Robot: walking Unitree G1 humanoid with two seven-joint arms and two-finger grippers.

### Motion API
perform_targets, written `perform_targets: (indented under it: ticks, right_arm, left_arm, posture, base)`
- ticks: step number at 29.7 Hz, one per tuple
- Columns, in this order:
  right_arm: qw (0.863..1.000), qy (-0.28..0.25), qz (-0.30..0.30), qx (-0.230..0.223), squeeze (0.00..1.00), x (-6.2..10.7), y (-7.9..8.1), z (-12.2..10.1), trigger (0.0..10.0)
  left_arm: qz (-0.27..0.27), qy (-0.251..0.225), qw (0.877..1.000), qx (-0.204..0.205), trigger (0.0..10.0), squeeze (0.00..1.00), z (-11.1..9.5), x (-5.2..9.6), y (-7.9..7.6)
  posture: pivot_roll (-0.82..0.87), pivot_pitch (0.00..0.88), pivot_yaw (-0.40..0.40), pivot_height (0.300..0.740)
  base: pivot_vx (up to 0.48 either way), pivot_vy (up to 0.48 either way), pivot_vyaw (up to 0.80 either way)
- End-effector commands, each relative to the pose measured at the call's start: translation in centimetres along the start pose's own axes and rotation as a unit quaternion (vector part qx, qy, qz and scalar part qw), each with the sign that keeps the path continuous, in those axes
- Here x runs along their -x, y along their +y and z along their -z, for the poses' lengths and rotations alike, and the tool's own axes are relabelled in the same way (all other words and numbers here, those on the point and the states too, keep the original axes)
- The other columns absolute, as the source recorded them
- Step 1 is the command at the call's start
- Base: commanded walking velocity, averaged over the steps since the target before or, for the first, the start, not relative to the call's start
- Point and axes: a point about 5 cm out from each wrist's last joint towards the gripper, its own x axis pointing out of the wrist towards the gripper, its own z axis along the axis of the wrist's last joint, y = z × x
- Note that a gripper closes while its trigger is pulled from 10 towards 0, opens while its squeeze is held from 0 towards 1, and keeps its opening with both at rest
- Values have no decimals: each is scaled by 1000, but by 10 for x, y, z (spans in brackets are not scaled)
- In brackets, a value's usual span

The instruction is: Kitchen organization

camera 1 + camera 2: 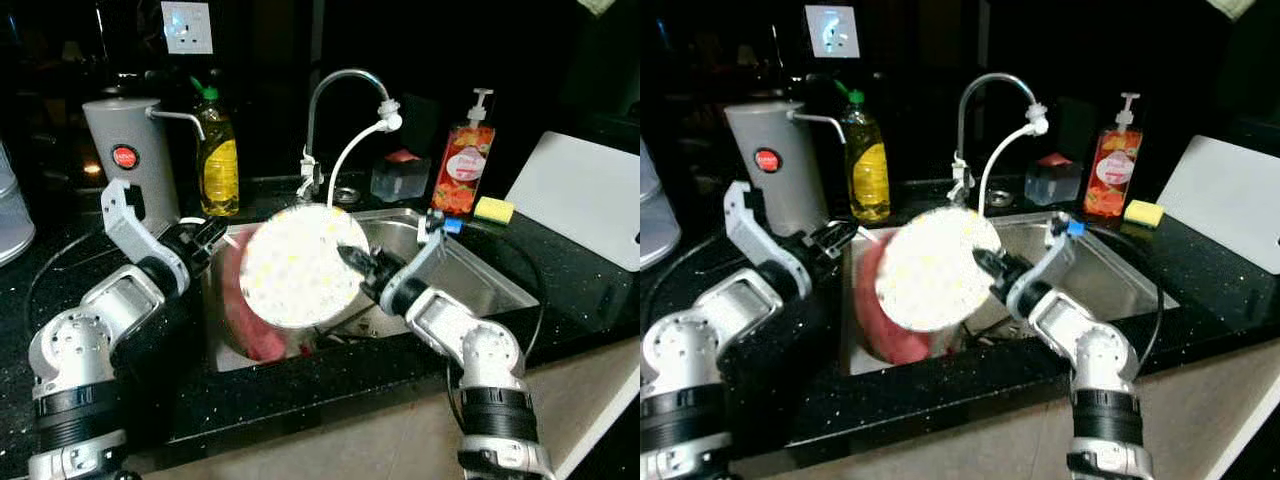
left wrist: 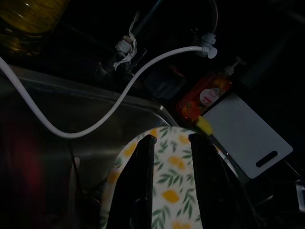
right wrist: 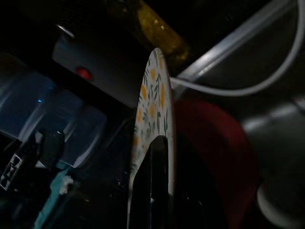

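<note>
Step in hand, as judged: lifting a plate out of the sink for sorting.

Left side: grey kettle (image 1: pixel 135 150) and yellow oil bottle (image 1: pixel 217 155) stand on the black counter (image 1: pixel 90 260) behind the left gripper (image 1: pixel 205 238). That gripper sits at the sink's left rim; its wrist view shows the two fingers (image 2: pixel 138 183) slightly spread, nothing between them, with the plate beyond.

Centre: the lemon-patterned plate (image 1: pixel 298 265) is held on edge over the steel sink (image 1: pixel 480 275), above a red bowl (image 1: pixel 262 335). The white hose (image 1: pixel 355 150) from the tap (image 1: pixel 335 95) hangs close behind it.

Right: the right gripper (image 1: pixel 355 263) pinches the plate's right rim, a finger on each face.

Next move likely calls for raising the plate clear of the rim, away from hose and tap. Open counter lies right of the sink, before the white cutting board (image 1: pixel 585 195); soap bottle (image 1: pixel 463 160) and sponge (image 1: pixel 494 210) crowd the back edge.
</note>
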Motion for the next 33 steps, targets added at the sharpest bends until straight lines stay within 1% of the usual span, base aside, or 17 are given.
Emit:
perform_targets:
  ticks: [1, 5, 12, 18, 19, 20, 22, 23, 24, 25, 26, 27, 29, 30, 31, 32, 33]
  right_arm:
    - [1000, 4, 1, 1, 0, -1, 1, 1, 10000]
    - [1000, 3, 10, -2, 0, -1, -3, 2, 10000]
    - [1000, -3, 8, -1, 0, -1, -2, 0, 10000]
    - [999, -31, 7, 10, 0, 1, 1, -10, 10000]
    - [999, -42, 6, 15, 0, 1, 3, -15, 10000]
    - [999, -42, 6, 15, 0, 1, 3, -15, 10000]
    - [998, -64, -2, 25, 0, 2, 8, -26, 10000]
    - [998, -64, -2, 25, 0, 2, 8, -26, 10000]
    - [997, -67, -3, 28, 0, 2, 10, -29, 10000]
    - [997, -67, -3, 31, 0, 1, 11, -30, 10000]
    - [997, -67, -3, 31, 0, 1, 11, -30, 10000]
    - [998, -56, 3, 31, 0, -3, 10, -28, 10000]
    - [998, -44, 11, 33, 0, -6, 9, -24, 10000]
    - [999, -26, 22, 36, 0, -10, 7, -19, 10000]
    - [999, -15, 29, 36, 0, -13, 6, -15, 10000]
    - [999, -15, 29, 36, 0, -13, 6, -15, 10000]
    - [999, -9, 32, 39, 0, -17, 7, -13, 10000]
  left_arm:
    - [-7, 5, 1000, 6, 10000, 0, 3, 0, 4]
    - [-15, 7, 1000, 23, 10000, 0, 3, 0, 8]
    - [-16, 6, 1000, 19, 10000, 0, 3, 0, 9]
    - [-18, 0, 1000, 6, 10000, 0, 0, 0, 9]
    - [-20, -3, 1000, -5, 10000, 0, -2, 1, 8]
    - [-20, -3, 1000, -5, 10000, 0, -2, 1, 8]
    - [-35, -17, 998, -58, 10000, 0, -11, 3, 9]
    - [-35, -17, 998, -58, 10000, 0, -11, 3, 9]
    - [-40, -26, 996, -82, 10000, 0, -16, 5, 8]
    - [-42, -39, 993, -102, 10000, 0, -21, 6, 7]
    - [-42, -39, 993, -102, 10000, 0, -21, 6, 7]
    - [-43, -43, 991, -122, 10000, 0, -25, 7, 5]
    - [-40, -40, 990, -130, 10000, 0, -26, 7, 3]
    - [-44, 9, 989, -138, 10000, 0, -18, 5, 3]
    - [-62, 60, 986, -139, 10000, 0, -9, 4, 8]
    - [-62, 60, 986, -139, 10000, 0, -9, 4, 8]
    - [-78, 96, 985, -121, 10000, 0, -1, 4, 14]
  posture:
    - [-37, 7, -16, 740]
    - [-35, 8, -16, 740]
    - [-37, 7, -16, 740]
    - [-37, 8, -15, 740]
    - [-37, 8, -15, 740]
    - [-37, 8, -15, 740]
    - [-40, 8, -16, 740]
    - [-40, 8, -16, 740]
    - [-40, 8, -16, 740]
    - [-40, 8, -16, 740]
    - [-40, 8, -16, 740]
    - [-40, 8, -16, 740]
    - [-39, 5, -15, 740]
    - [-40, 4, -15, 740]
    - [-40, 4, -15, 740]
    - [-40, 4, -15, 740]
    - [-34, 2, -15, 740]
  base:
    - [0, 0, 0]
    - [0, 0, 0]
    - [0, 0, 0]
    - [0, 0, 0]
    - [0, 0, 0]
    - [0, 0, 0]
    - [0, 0, 0]
    - [0, 0, 0]
    - [0, 0, 0]
    - [0, 0, 0]
    - [0, 0, 0]
    - [0, 0, 0]
    - [0, 0, 0]
    - [0, 0, 0]
    - [0, 0, 0]
    - [0, 0, 0]
    - [0, 0, 0]
